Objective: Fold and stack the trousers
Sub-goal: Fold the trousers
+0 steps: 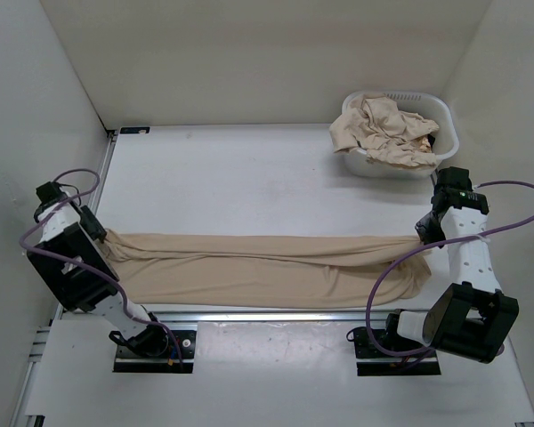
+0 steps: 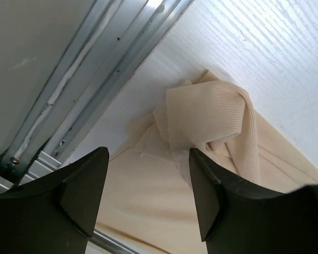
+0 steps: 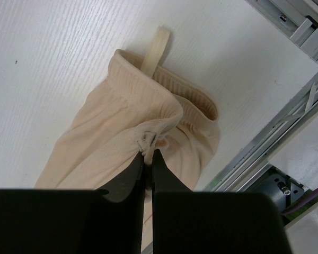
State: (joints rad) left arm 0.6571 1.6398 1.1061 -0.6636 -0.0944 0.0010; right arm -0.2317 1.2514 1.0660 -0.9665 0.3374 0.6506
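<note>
A: While the trousers [image 1: 267,267] lie stretched in one long band, nearer the arms than the basket [image 1: 447,117] and running off to its left, which step are we in?

B: The laying-out before the first fold, I'd judge. The right gripper [image 3: 148,154] has its fingers pressed together on a pinch of fabric just under the waistband [image 3: 167,92]. That is the end of the cloth closest to the basket.

A: And the left gripper [image 2: 148,161]?

B: Its fingers stand apart with nothing between them. It hangs over the crumpled leg ends [image 2: 209,119], the end farthest from the basket, and holds no cloth.

A: So what does the next move call for?

B: Probably the left has to drop and pinch those leg ends. They are bunched and twisted, so it needs to catch both legs, not just one layer. Then one end could be carried over to the other to halve the length.

A: And the stacking?

B: A long way off, I'd say. Nothing is folded yet, and the basket holds more beige garments [image 1: 383,133].
</note>
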